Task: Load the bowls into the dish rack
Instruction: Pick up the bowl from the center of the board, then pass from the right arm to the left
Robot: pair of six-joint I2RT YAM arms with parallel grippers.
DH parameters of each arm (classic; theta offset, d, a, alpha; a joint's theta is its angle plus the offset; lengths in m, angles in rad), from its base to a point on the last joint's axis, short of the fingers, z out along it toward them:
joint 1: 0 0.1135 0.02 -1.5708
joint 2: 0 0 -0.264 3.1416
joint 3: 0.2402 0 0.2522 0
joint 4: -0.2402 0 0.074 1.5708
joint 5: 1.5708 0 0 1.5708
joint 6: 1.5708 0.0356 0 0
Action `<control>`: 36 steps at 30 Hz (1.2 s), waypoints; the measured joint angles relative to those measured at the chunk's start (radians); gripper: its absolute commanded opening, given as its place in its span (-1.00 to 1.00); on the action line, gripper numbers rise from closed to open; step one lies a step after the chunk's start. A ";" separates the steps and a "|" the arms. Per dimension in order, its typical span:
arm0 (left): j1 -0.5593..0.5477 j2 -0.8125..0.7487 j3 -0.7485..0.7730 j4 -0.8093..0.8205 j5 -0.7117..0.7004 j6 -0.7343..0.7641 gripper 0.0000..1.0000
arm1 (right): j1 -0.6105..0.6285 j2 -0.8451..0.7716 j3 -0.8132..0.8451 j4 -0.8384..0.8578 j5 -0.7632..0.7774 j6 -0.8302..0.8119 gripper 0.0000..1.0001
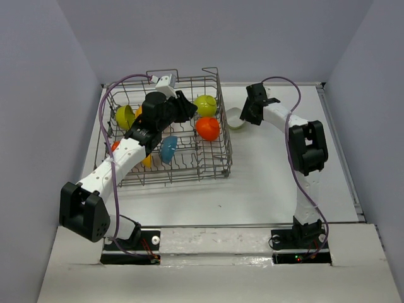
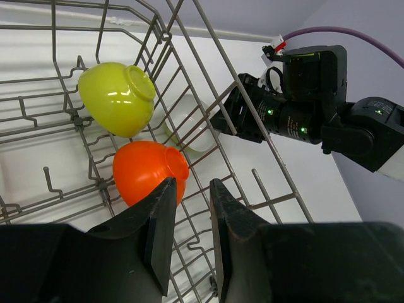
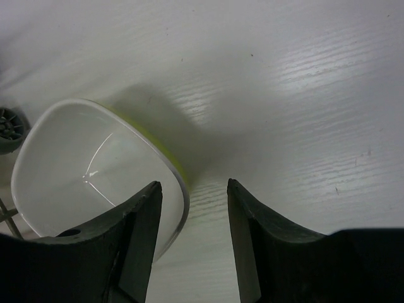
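Where the rack sits: dish rack (image 1: 222,146) on far-left part of table (image 1: 271,183), far edge near back wall (image 1: 214,38), left edge close to side wall (image 1: 38,95).
Rack contents: lime green bowl (image 1: 205,105) and red-orange bowl (image 1: 207,129) tipped on their sides by the right wire wall; teal bowl (image 1: 168,149) mid-rack; second lime green bowl (image 1: 125,117) at left; orange-yellow bowl (image 1: 148,162) partly hidden under left arm (image 1: 120,161).
Outside rack: white-lined bowl (image 3: 95,170), lime outside, upright on table just beside rack's right wall.
Left gripper (image 2: 192,184): over rack interior, fingers slightly parted, nothing between them; tips well above the rack's bowls, touching none.
Right gripper (image 3: 192,184): jaws spread, straddling white-lined bowl's rim, one finger over the inside, the other outside, not pinched.
Room: narrow strip between rack wall and right arm (image 1: 306,148), taken by that bowl; wide tabletop from rack's near edge to table's near edge and off right.
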 measured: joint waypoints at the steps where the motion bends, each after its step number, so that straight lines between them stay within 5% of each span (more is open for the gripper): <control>1: 0.000 0.000 0.000 0.000 0.000 0.000 -0.26 | 0.000 0.002 0.000 0.003 -0.001 0.000 -0.05; 8: 0.000 0.000 0.000 0.000 0.000 0.001 -0.26 | 0.000 0.003 -0.003 0.018 -0.012 0.000 -0.98; 17: -0.023 -0.002 0.000 -0.003 -0.001 0.034 -0.25 | -0.002 -0.017 -0.037 0.041 -0.004 0.000 -0.98; 25: -0.076 -0.031 0.042 -0.068 -0.014 0.109 -0.14 | -0.002 -0.193 -0.071 -0.035 0.050 -0.018 -0.98; 36: -0.266 -0.045 0.411 -0.273 -0.162 0.343 -0.09 | -0.002 -0.470 0.079 -0.172 0.077 -0.077 -0.98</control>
